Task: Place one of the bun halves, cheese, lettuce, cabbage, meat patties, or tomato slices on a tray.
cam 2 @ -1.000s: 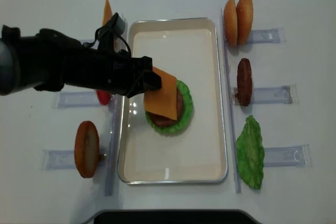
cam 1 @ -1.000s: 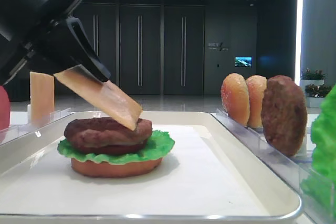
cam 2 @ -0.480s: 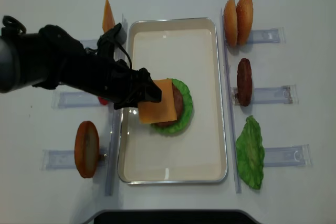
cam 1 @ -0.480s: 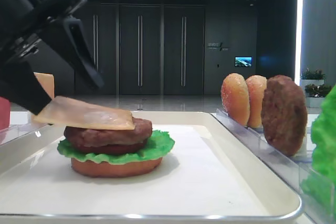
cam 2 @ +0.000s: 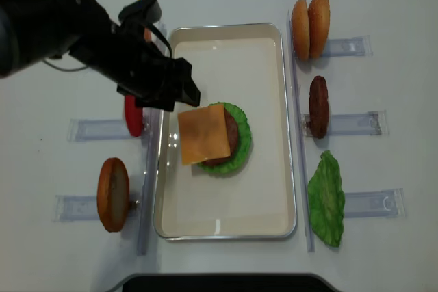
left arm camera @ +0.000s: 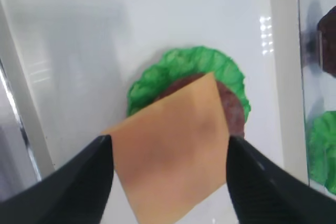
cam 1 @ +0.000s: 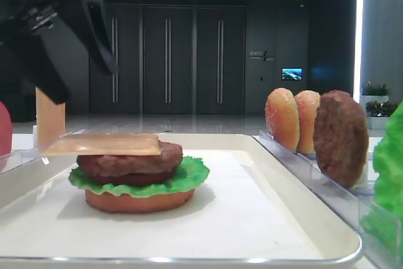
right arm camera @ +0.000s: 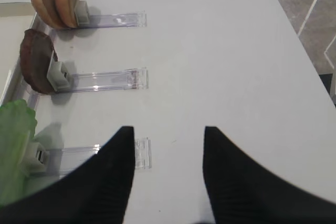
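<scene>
Your left end effector (cam 2: 179, 90) hangs with its fingers (left arm camera: 89, 177) spread wide apart, nothing between them, just above and to the upper-left of the burger stack. The black arm behind it runs back across the tray's left rim toward the upper-left of the desk (cam 2: 61, 5). From its wrist camera you look straight down between the two dark fingers at the slice below.

The cheese (cam 2: 203, 134) lies flat on the meat patty (cam 2: 236, 136), free of the end effector. It sits off-centre: its left edge overhangs the patty toward the tray's left rim, and in the low side view it looks close to level, though a slight tilt is hard to rule out from that angle. Being square, it has no real long axis; its edges are turned slightly off the tray's sides.

Under the patty you see the lettuce (cam 2: 243, 124) frilling out on the right, with a bun half (cam 1: 140, 201) at the bottom. The whole stack rests near the middle of the tray (cam 2: 226, 227).

Your right end effector (right arm camera: 168, 182) hovers over bare desk at the right, its fingers apart and holding nothing, near the clear racks (right arm camera: 102, 80).
</scene>
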